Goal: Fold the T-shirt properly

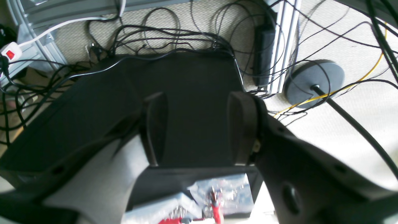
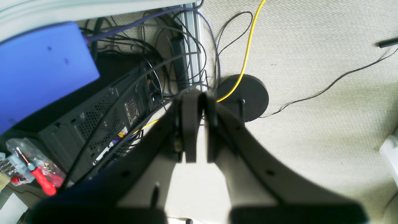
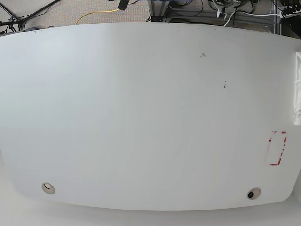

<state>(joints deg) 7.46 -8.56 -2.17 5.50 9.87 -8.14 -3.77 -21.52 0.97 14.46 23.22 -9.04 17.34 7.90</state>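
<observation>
The T-shirt's print is nowhere in view. A thin strip of white crumpled material (image 3: 297,89) at the table's far right edge in the base view may be it; I cannot tell. The white table (image 3: 141,117) shows neither arm. My left gripper (image 1: 199,127) is open and empty, with its dark fingers (image 1: 154,124) spread over a black computer case (image 1: 186,77) on the floor. My right gripper (image 2: 201,124) hangs over the floor. Its fingers (image 2: 189,127) are almost together, with a narrow slit between them and nothing in it.
A red tape rectangle (image 3: 276,148) marks the table's right side, and two round holes (image 3: 48,188) sit near the front edge. Off the table are tangled cables (image 1: 174,34), a round stand base (image 1: 314,81), a blue box (image 2: 43,65), a yellow cable (image 2: 248,43) and a red screwdriver (image 2: 40,182).
</observation>
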